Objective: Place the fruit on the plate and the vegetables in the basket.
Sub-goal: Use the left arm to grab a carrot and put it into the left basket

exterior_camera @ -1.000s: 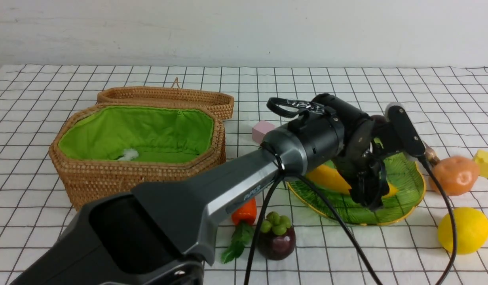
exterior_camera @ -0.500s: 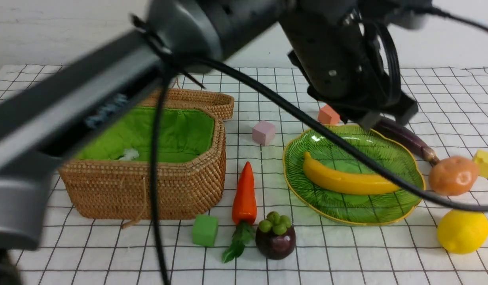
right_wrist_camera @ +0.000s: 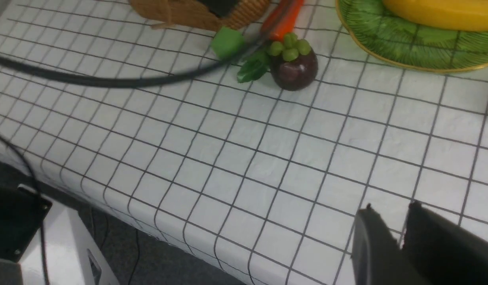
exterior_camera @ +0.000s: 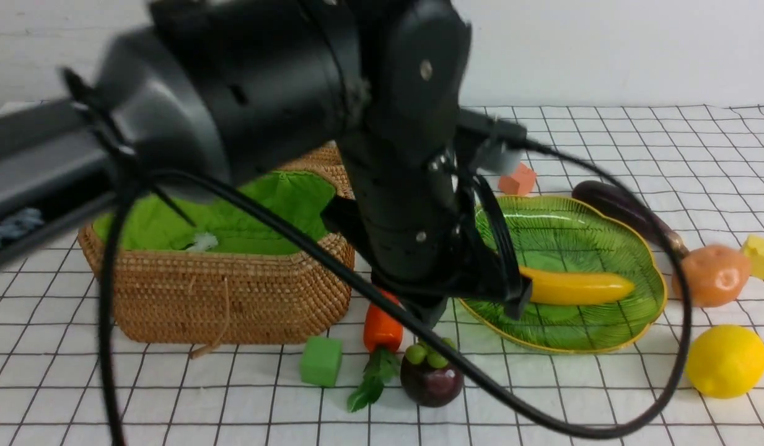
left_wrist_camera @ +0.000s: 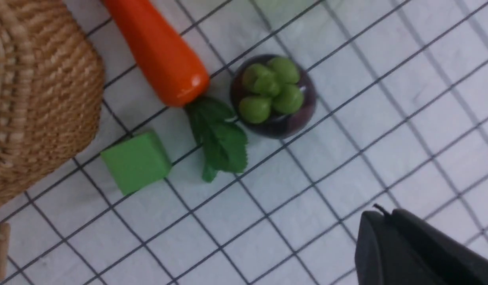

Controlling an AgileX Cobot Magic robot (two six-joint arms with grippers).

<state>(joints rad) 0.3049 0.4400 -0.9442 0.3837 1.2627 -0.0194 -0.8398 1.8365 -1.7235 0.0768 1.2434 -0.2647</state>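
With the long yellow banana (exterior_camera: 574, 287) on the ribbed green glass plate (exterior_camera: 629, 248), the left gripper (left_wrist_camera: 390, 233), jaws together and empty, should reopen squarely above the dark purple mangosteen (left_wrist_camera: 273, 95) lying beside the orange carrot (left_wrist_camera: 158, 49); right jaws nearly closed, empty.

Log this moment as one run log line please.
done: banana on plate | left gripper: shut, empty, above mangosteen and carrot | basket: no vegetables

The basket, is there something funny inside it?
Yes. A small white fluffy tuft lies on the green lining of the basket, near its front wall. It looks like stray stuffing or lint, not a vegetable; I cannot tell exactly what.
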